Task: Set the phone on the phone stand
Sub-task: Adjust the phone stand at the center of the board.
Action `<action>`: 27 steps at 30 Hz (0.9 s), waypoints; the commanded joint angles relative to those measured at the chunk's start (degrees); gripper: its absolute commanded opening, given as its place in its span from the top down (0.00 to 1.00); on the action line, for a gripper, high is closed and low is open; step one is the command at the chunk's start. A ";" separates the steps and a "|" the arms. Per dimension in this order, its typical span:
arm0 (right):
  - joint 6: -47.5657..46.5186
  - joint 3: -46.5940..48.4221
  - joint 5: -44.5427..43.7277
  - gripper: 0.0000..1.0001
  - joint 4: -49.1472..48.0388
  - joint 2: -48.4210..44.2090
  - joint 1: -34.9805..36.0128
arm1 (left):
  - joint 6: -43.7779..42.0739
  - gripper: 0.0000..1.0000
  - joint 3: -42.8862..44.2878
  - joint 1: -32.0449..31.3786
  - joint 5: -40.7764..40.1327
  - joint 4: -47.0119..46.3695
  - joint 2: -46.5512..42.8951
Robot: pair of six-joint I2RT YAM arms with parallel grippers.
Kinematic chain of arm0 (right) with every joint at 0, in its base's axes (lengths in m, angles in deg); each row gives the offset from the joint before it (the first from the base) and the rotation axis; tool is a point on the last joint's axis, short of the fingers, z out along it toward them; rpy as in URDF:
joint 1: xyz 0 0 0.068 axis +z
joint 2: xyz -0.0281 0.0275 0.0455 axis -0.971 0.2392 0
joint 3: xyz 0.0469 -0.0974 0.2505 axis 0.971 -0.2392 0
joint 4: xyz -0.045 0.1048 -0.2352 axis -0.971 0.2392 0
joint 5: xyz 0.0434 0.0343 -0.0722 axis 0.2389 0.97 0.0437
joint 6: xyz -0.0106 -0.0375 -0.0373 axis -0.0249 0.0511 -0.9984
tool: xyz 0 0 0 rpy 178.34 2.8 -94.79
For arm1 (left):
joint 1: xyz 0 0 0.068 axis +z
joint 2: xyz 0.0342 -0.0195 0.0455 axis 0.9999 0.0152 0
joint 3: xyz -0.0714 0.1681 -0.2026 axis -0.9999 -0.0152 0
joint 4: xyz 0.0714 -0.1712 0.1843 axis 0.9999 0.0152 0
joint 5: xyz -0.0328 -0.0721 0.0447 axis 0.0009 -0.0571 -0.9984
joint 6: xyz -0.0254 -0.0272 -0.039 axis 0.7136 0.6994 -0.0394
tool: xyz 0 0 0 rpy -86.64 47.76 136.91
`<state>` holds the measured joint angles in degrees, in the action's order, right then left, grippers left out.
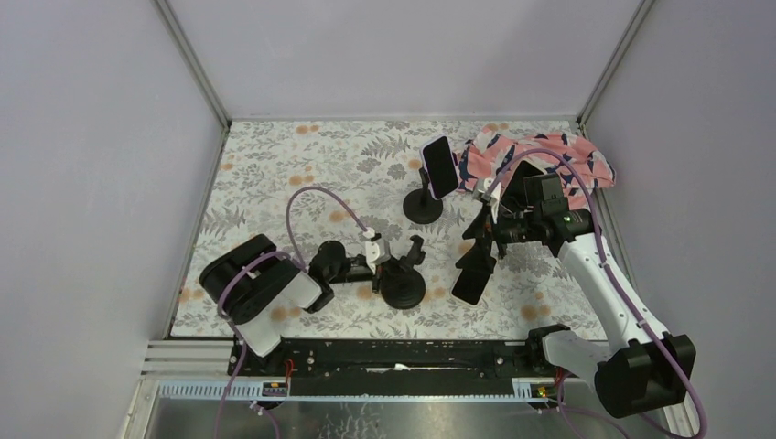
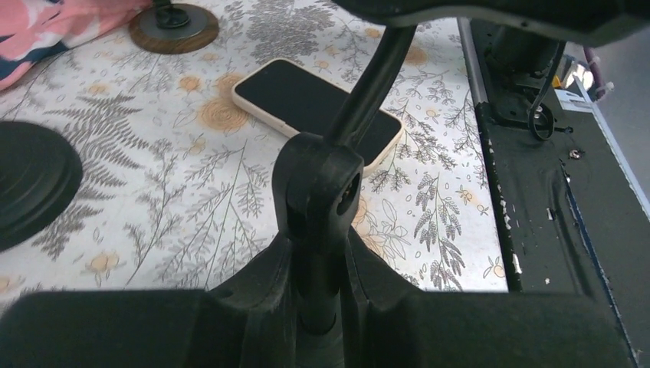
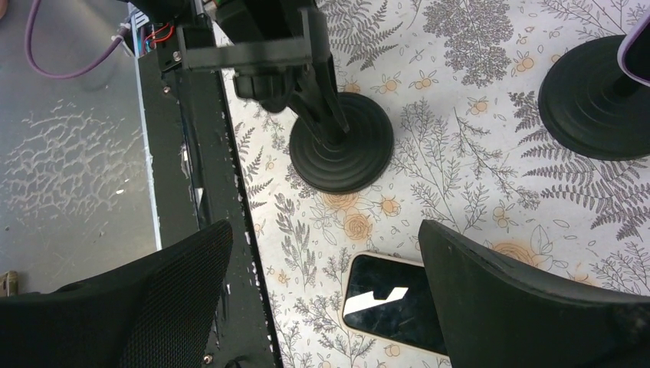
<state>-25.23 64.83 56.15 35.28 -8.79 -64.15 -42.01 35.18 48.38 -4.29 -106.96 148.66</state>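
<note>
We find the left jaws closed on the stem of the stand, apparently steadying it. The right jaws hang wide open over the phone, which lies flat on the tabletop beside the stand. We advise descending squarely and gripping the phone's long edges.

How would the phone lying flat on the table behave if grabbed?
The phone looks like a stiff slab, so it probably won't flex. Its glossy screen may be slippery. Lying flat, its thin edges likely offer little grip.

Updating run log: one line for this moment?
left gripper: shut on stand | right gripper: open, above phone | phone: flat on table
</note>
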 commanded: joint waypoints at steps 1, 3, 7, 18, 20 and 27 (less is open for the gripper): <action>-1.14 -0.77 2.51 0.00 -1.03 -1.36 -1.05 | 3.56 1.00 -4.18 -0.26 -14.67 -5.49 -7.42; -1.21 -1.10 2.58 0.00 -1.31 -1.37 -1.27 | 4.23 1.00 -5.80 -2.65 -26.96 -2.70 -11.50; -1.50 -1.64 2.43 0.00 -1.54 -0.94 -1.88 | 6.15 1.00 -4.69 -10.59 -59.84 5.19 -15.58; -1.66 -3.28 2.03 0.00 -2.17 -1.31 -3.38 | 29.67 1.00 21.83 -20.65 -115.47 33.96 3.16; -1.89 -3.44 2.05 0.00 -2.14 -1.22 -3.50 | 30.79 1.00 23.27 -21.19 -114.77 34.00 5.29; -2.41 -3.69 0.63 0.00 -2.13 -0.63 -3.75 | 40.13 0.54 23.80 -21.33 -113.11 42.96 6.29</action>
<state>-26.31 61.34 56.50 34.05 -8.99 -67.41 -10.04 59.01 27.05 -111.83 -70.50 154.54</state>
